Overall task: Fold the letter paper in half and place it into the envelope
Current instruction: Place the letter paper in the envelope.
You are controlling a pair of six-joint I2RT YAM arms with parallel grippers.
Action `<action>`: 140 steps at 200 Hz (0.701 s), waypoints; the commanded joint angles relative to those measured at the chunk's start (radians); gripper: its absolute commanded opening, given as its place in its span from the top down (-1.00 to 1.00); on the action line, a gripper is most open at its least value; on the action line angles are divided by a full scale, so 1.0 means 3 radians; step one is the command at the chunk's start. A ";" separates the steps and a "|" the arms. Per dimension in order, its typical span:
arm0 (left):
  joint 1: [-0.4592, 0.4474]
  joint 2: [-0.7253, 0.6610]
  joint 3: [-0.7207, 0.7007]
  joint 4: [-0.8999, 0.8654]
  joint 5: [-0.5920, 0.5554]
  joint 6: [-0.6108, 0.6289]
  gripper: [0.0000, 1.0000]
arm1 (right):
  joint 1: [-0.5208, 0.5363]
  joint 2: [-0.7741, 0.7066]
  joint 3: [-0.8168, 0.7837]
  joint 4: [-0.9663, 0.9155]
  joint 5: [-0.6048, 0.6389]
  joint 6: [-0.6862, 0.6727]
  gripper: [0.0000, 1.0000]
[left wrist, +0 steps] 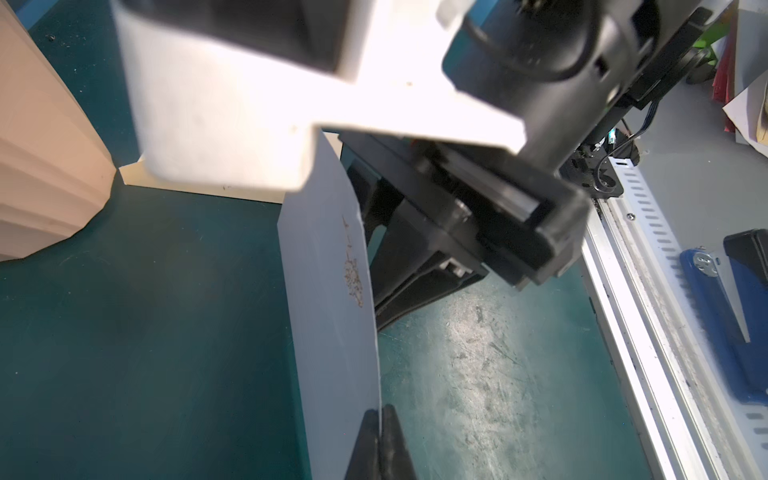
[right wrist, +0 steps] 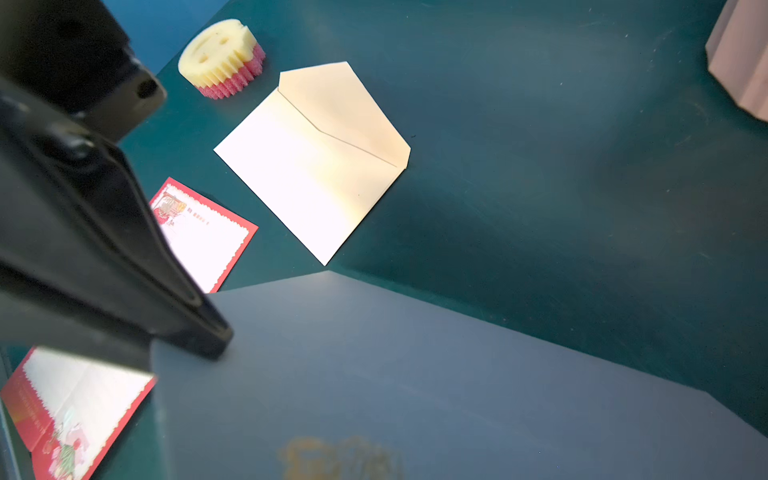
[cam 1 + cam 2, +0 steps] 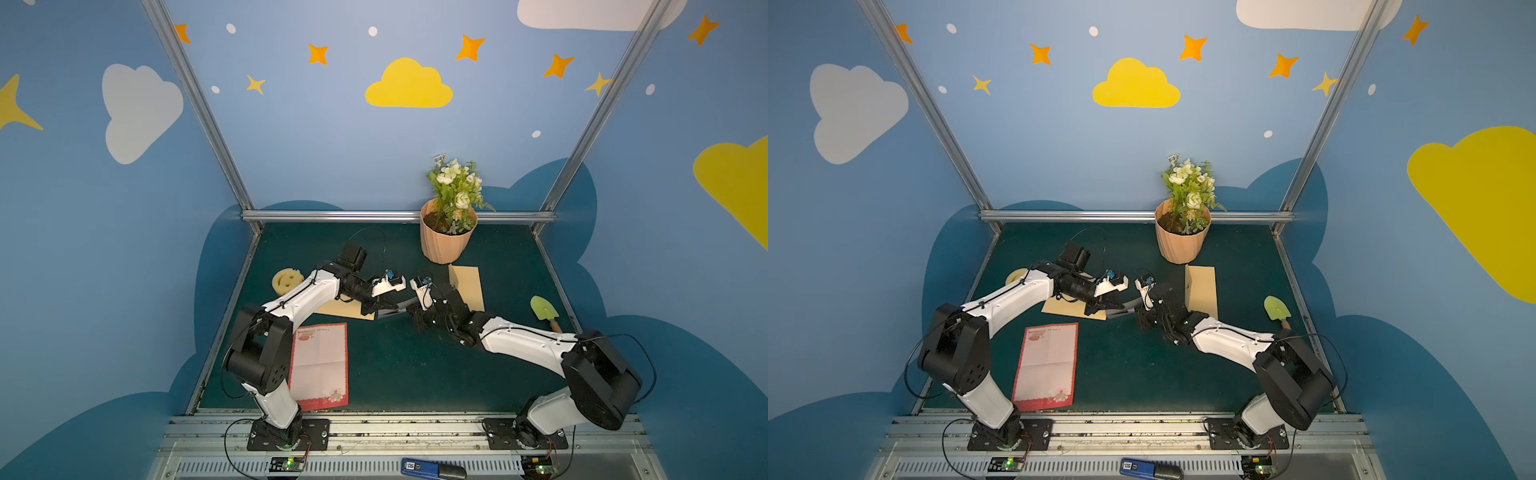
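Two white-and-black robot arms are reaching inward from the front edge of a dark green table (image 3: pixel 415 374) and are meeting near its middle. The left arm is stretching low and forward with its wrist tipping down. The left pincer (image 3: pixel 387 311) is pressing together on the edge of a grey sheet (image 1: pixel 328 291), which is turned nearly on edge. The right arm is bending at the elbow and leaning toward the left one. The right pincer (image 3: pixel 410 309) is meeting the same sheet from the opposite side. In the right wrist view one black finger (image 2: pixel 183 291) is lying on the sheet's face, not far from a faint gold mark. The second finger is hidden, so it is not possible to tell whether this pincer is pinching the sheet or only touching it. Whether the sheet is a card or an envelope is also unclear.

One letter paper (image 3: pixel 320 365), white with a red border, is lying flat and unfolded on the table beside the left arm's base, well apart from both pincers. One cream envelope (image 2: pixel 311 158), flap open, is lying flat, partly under the left forearm in both top views. One tan rectangle of paper (image 3: pixel 467 286) is lying just in front of one flower pot (image 3: pixel 446 241). One yellow smiley sponge (image 3: pixel 286 280) is sitting near the table's left edge. One green trowel (image 3: pixel 542 309) is lying near its right edge.
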 commanded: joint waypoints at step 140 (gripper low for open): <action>0.0003 -0.0317 -0.0760 0.2809 -0.0467 -0.3742 0.92 | -0.0603 -0.2048 -0.0189 -0.1394 0.0018 0.0472 -0.27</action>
